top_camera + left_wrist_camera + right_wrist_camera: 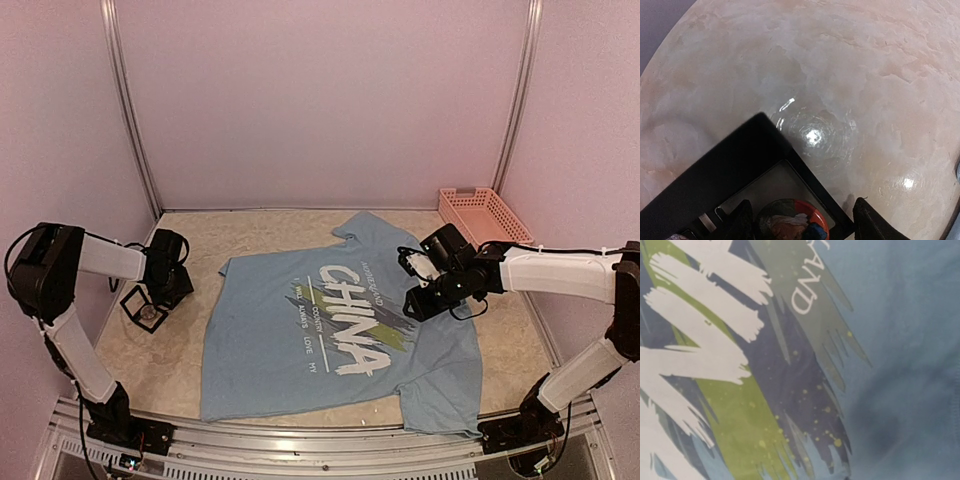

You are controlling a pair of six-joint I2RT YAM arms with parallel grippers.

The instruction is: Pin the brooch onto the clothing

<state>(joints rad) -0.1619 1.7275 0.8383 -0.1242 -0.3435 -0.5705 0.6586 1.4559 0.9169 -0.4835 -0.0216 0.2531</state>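
The light blue T-shirt (300,340) with white "CHINA" lettering lies flat in the middle of the table. The round brooch (790,224), red-rimmed with a coloured picture, lies in a small black square box (720,175) left of the shirt; brooch (151,315) and box (133,300) also show in the top view. My left gripper (805,227) is open just above the box, one finger on each side of the brooch, not touching it. My right gripper (418,302) hovers low over the shirt's printed chest (790,370); its fingers are hidden in the right wrist view.
A pink slatted basket (485,215) stands at the back right corner. The marbled beige table (850,75) is walled by pale panels on three sides. The shirt's right sleeve (445,400) reaches just past the table's near edge.
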